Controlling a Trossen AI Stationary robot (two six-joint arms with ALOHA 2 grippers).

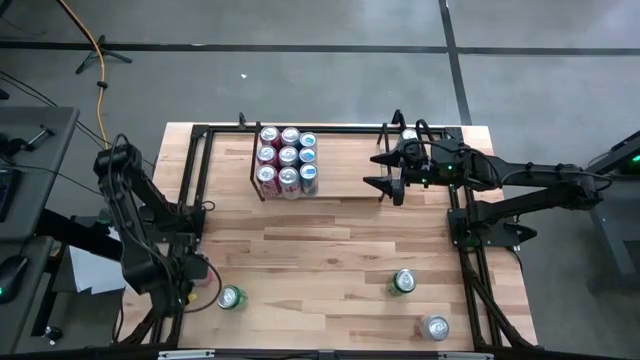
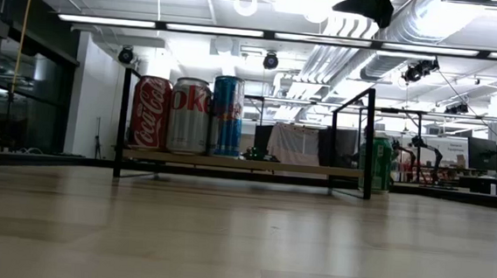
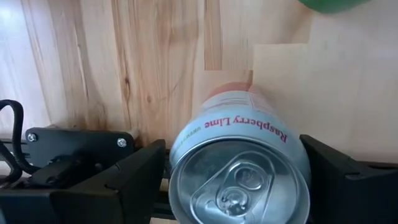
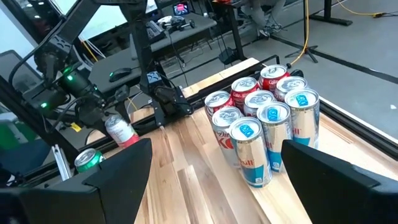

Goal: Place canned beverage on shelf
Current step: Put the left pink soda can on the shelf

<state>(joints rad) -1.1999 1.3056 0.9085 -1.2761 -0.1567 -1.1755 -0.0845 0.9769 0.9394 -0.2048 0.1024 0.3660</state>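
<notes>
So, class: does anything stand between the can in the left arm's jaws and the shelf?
Nothing visible does. The left gripper holds the can at the near left corner; bare table lies between it and the shelf.

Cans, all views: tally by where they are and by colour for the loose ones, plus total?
Cans on the shelf: 9
Green cans loose on the table: 3
Silver can loose on the table: 1
Raspberry Lime can in the left gripper: 1
Total: 14
</notes>
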